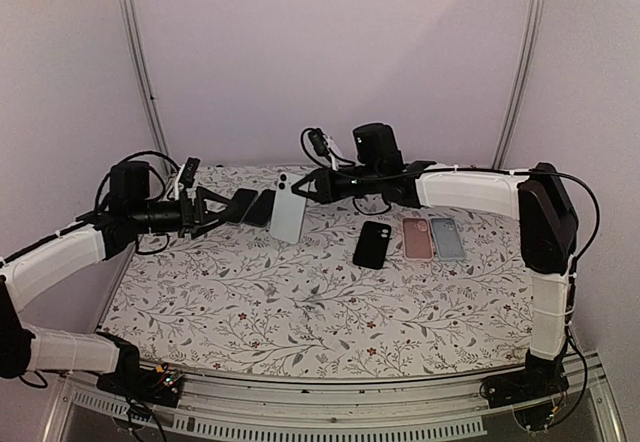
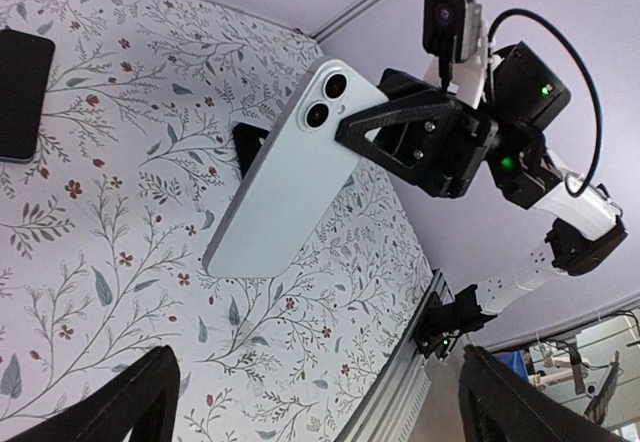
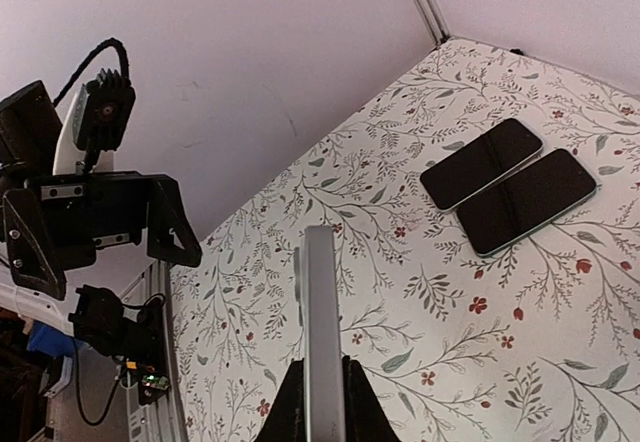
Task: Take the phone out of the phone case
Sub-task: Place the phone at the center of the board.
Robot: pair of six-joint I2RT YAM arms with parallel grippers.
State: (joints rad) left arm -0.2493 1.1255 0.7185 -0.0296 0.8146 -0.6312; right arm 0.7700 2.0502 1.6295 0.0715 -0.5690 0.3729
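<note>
Right fingers point(image 1: 305, 186) of mine clamp the pale phone point(image 1: 288, 217) by its camera end, over the tabletop point(image 1: 300, 302). Left fingers point(image 1: 212, 210) gape wide, clear of it.

Left tool point(image 1: 214, 208) spread wide; right tool point(image 1: 301, 185) seemingly clamped shut, both aloft.

I saw the pale blue phone point(image 1: 287, 212) up off the surface point(image 1: 250, 302), tilted, cameras on top; black case point(image 1: 372, 244) lay flat nearby.
</note>
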